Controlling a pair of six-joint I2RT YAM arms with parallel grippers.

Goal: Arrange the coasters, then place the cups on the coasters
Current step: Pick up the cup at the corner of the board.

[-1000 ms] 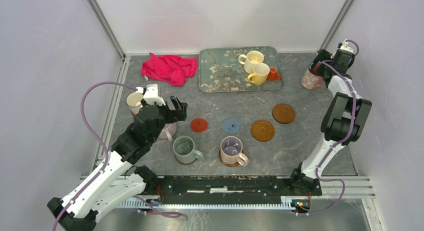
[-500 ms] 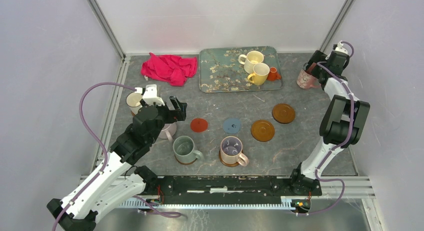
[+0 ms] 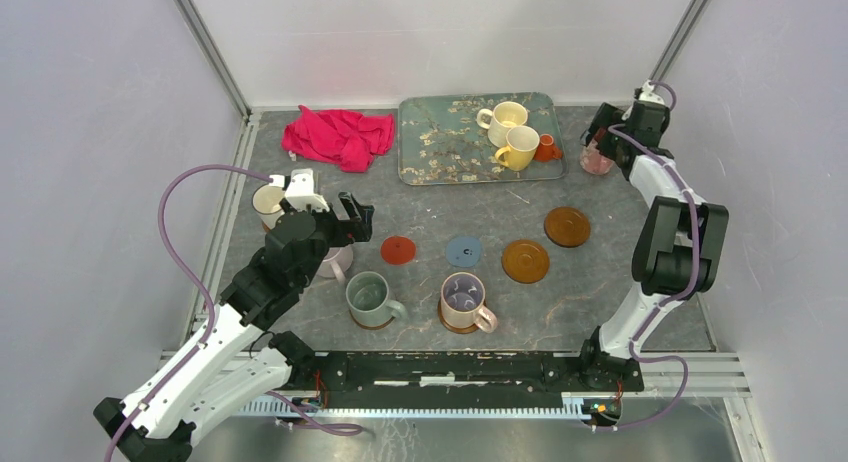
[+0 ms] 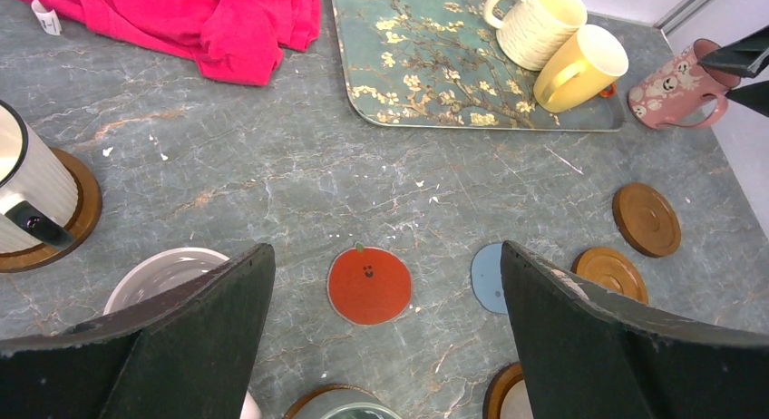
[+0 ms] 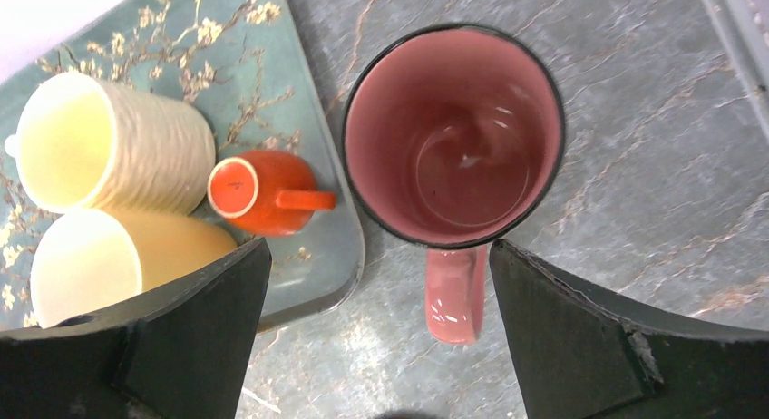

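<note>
Right gripper (image 5: 378, 256) and pink mug (image 5: 453, 138) shifted toward nine o'clock; wrist view alone shows mug interior, twelve o'clock of spread jaws.

No text can be read; the red cloth's (image 4: 181, 20) white tag (image 4: 43, 15) is illegible.

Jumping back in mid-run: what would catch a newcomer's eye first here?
The bright red cloth at the far left stands out most, lying beside the blossom-patterned teal tray at the back. At the far right, the open right gripper hangs directly over a pink cup just right of the tray.
</note>
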